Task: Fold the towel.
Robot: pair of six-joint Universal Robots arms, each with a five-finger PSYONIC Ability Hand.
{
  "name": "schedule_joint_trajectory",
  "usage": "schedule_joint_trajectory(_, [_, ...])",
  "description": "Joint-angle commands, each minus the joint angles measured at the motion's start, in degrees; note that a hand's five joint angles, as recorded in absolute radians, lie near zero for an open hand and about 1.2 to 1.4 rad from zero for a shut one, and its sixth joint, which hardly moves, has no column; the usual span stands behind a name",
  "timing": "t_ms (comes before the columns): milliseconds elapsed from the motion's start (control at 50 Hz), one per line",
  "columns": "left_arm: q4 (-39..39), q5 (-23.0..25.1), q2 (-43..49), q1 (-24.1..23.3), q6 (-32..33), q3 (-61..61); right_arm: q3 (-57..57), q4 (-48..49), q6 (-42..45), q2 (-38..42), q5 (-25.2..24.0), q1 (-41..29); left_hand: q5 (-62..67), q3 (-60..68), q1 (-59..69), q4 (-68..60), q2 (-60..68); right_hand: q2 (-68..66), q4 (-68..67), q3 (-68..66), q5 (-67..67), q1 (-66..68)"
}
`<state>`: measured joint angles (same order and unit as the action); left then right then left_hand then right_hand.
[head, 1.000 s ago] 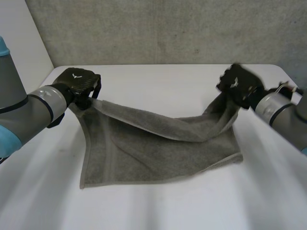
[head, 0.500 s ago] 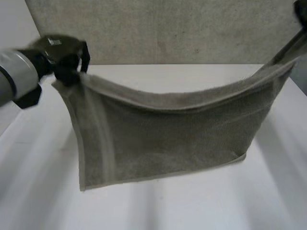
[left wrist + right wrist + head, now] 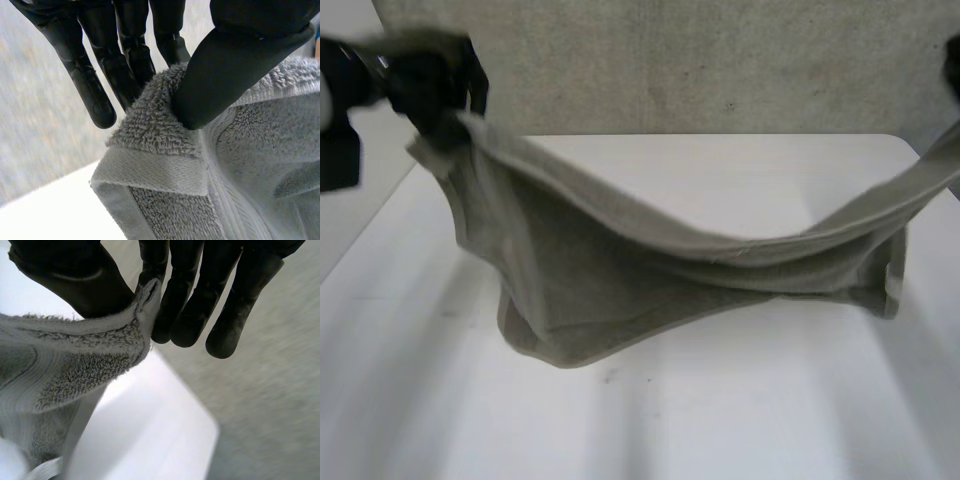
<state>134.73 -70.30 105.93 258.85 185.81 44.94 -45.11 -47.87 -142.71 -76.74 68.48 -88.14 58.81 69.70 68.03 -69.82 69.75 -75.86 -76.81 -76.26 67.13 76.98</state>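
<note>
The left hand [image 3: 225, 75] and right hand [image 3: 200, 290] are each pinching a corner of the towel [image 3: 650, 270], thumb against fingers; it's sagging over the tabletop [image 3: 720, 420]. Best pulling it taut and level, laying edge onto edge.

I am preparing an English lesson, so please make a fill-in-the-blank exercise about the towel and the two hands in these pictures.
1. The left hand pinches a ____ of the towel.
2. The towel is ____ in colour.
3. The right hand holds the towel between its fingers and its ____.
4. The table below is ____ in colour.
Missing words: corner; grey; thumb; white.
</note>
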Motion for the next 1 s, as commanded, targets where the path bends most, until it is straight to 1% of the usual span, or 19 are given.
schedule_joint_trajectory(20, [0.62, -0.10, 13.57, 0.16, 0.34, 0.34, -2.88, 2.77, 3.66, 11.94, 4.80, -5.97, 11.19, 10.30, 11.97, -10.18, 10.25, -4.14, -3.19, -3.74, 2.87, 3.02])
schedule_joint_trajectory(160, [3.96, -0.54, 23.89, -0.10, 0.17, -8.55, 4.33, 9.29, 3.66, 21.28, 12.12, -11.26, 11.19, 10.30, 11.97, -10.18, 10.25, -4.14, -3.19, -3.74, 2.87, 3.02])
schedule_joint_trajectory(200, [6.15, -0.63, 28.26, -0.19, 0.08, -17.46, 12.90, 11.82, 2.44, 25.83, 13.61, -12.49, 11.19, 10.30, 11.97, -10.18, 10.25, -4.14, -3.19, -3.74, 2.87, 3.02])
schedule_joint_trajectory(260, [7.57, -0.72, 29.77, -0.27, -0.10, -22.96, 18.22, 13.51, 1.12, 27.69, 14.05, -13.02, 11.19, 10.30, 11.97, -10.18, 10.25, -4.14, -3.19, -3.74, 2.87, 3.02])
schedule_joint_trajectory(300, [11.59, -1.33, 31.44, -0.27, -0.97, -33.11, 29.85, 17.97, -3.60, 29.88, 14.22, -14.25, 11.19, 10.30, 11.97, -10.18, 10.25, -4.14, -3.19, -3.74, 2.87, 3.02])
schedule_joint_trajectory(320, [11.61, -1.33, 31.44, -0.27, -0.97, -33.16, 29.91, 17.99, -3.63, 29.89, 14.22, -14.25, 11.19, 10.30, 11.97, -10.18, 10.25, -4.14, -3.19, -3.74, 2.87, 3.02])
schedule_joint_trajectory(360, [17.55, -3.51, 30.57, -0.45, -4.12, -39.37, 40.31, 22.80, -9.05, 29.98, 14.49, -14.25, 11.19, 10.30, 11.97, -10.18, 10.25, -4.14, -3.19, -3.74, 2.87, 3.02])
schedule_joint_trajectory(380, [17.59, -3.53, 30.57, -0.45, -4.14, -39.40, 40.36, 22.82, -9.08, 29.98, 14.49, -14.25, 11.19, 10.30, 11.97, -10.18, 10.25, -4.14, -3.19, -3.74, 2.87, 3.02])
schedule_joint_trajectory(460, [26.61, -6.33, 24.61, -0.71, -10.10, -40.19, 49.31, 28.61, -15.21, 27.53, 15.01, -14.16, 11.19, 10.30, 11.97, -10.18, 10.25, -4.14, -3.19, -3.74, 2.87, 3.02])
schedule_joint_trajectory(520, [29.70, -5.90, 21.70, -0.71, -12.22, -38.18, 48.64, 29.41, -17.07, 25.42, 14.49, -14.16, 11.19, 10.30, 11.97, -10.18, 10.25, -4.14, -3.19, -3.74, 2.87, 3.02])
schedule_joint_trajectory(640, [28.66, -5.90, 20.19, -0.71, -13.28, -33.16, 42.30, 26.60, -17.08, 24.36, 14.22, -14.34, 11.19, 10.30, 11.97, -10.18, 10.25, -4.14, -3.19, -3.74, 2.87, 3.02])
schedule_joint_trajectory(740, [23.66, -5.64, 20.37, -0.71, -12.93, -20.28, 29.15, 20.99, -14.45, 24.44, 12.39, -13.90, 11.19, 10.30, 11.97, -10.18, 10.25, -4.14, -3.19, -3.74, 2.87, 3.02])
schedule_joint_trajectory(800, [23.39, -5.37, 20.37, -0.71, -12.75, -15.76, 24.81, 20.36, -12.86, 24.53, 11.59, -13.90, 11.19, 10.30, 11.97, -10.18, 10.25, -4.14, -3.19, -3.74, 2.87, 3.02])
schedule_joint_trajectory(840, [23.82, -4.67, 20.11, -0.71, -11.96, -5.87, 14.32, 20.19, -9.27, 24.53, 10.01, -13.81, 11.19, 10.30, 11.97, -10.18, 10.25, -4.14, -3.19, -3.74, 2.87, 3.02])
schedule_joint_trajectory(920, [25.50, -3.70, 20.19, -0.63, -9.68, 1.21, 4.33, 21.15, -6.27, 24.53, 9.92, -13.81, 11.19, 10.30, 11.97, -10.18, 10.25, -4.14, -3.19, -3.74, 2.87, 3.02])
schedule_joint_trajectory(940, [26.19, -3.62, 20.02, -0.63, -7.76, 3.99, 0.15, 22.20, -6.01, 24.44, 9.83, -13.90, 11.19, 10.30, 11.97, -10.18, 10.25, 13.95, 14.90, 14.35, -15.23, -15.07])
schedule_joint_trajectory(960, [26.20, -3.62, 20.02, -0.63, -7.74, 4.02, 0.11, 22.21, -6.00, 24.44, 9.83, -13.90, 11.19, 10.30, 11.97, -10.18, 10.25, 14.13, 15.08, 14.53, -15.41, -15.25])
schedule_joint_trajectory(980, [26.63, -3.44, 19.76, -0.63, -5.57, 6.37, -3.72, 23.95, -6.26, 24.44, 9.83, -14.07, 11.19, 10.30, 11.97, -10.18, 10.25, 44.94, 45.89, 45.34, -46.22, -46.06])
schedule_joint_trajectory(1000, [26.73, -3.53, 19.49, -0.63, -3.63, 7.87, -7.32, 26.14, -6.61, 24.36, 9.92, -14.33, 11.19, 10.30, 11.97, -10.18, 10.25, 65.86, 66.81, 66.26, -67.13, -66.98])
